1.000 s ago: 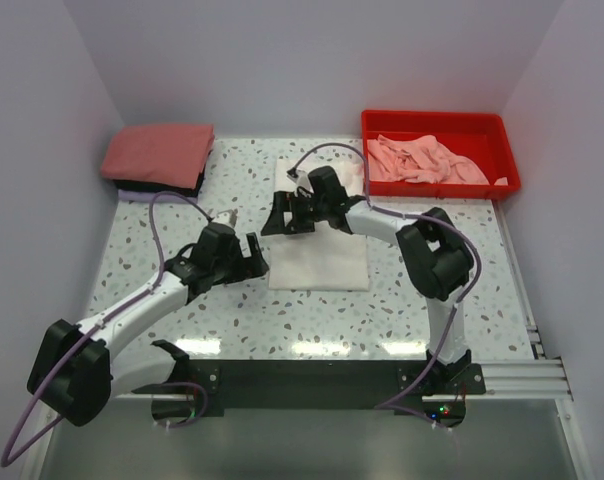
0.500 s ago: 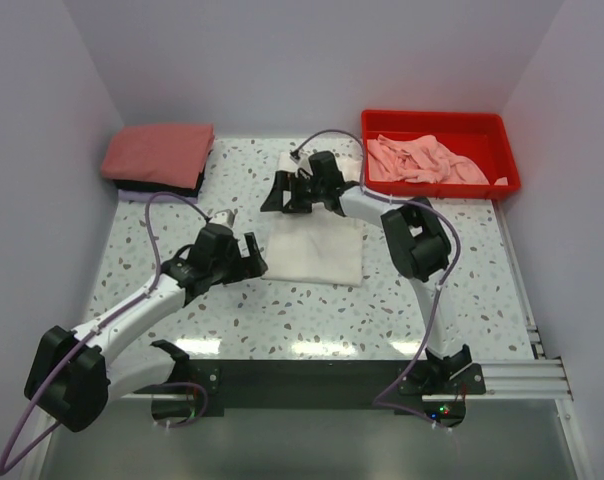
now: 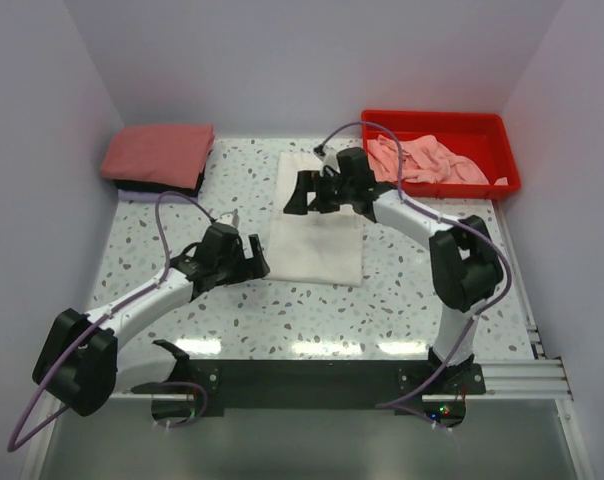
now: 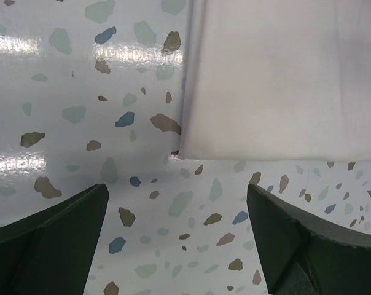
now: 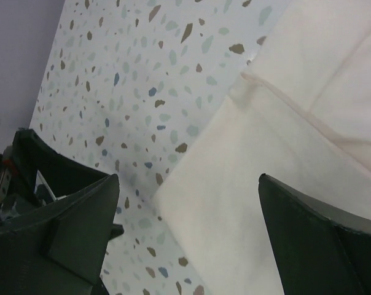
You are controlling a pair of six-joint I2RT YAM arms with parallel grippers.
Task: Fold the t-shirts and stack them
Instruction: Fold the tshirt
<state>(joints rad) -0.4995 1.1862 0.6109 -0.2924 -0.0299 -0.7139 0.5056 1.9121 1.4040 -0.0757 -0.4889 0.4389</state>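
With my left fingers (image 4: 53, 230) and right fingers (image 5: 72, 215) both spread wide and empty, I judge the tee (image 3: 317, 240) soft, light and limp, best pinched at its near corners.

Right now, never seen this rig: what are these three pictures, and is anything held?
Two robot arms are bolted at the near edge of a speckled table. The wide picture looks down from above and behind them. The other two come from cameras on each wrist, so the dark shapes low in them are fingers. A white t-shirt lies mid-table. A folded stack, salmon-red on top, sits far left. Pink shirts fill a red tray far right. The left gripper is by the shirt's near left corner, the right gripper over its far part. Both are open, holding nothing.
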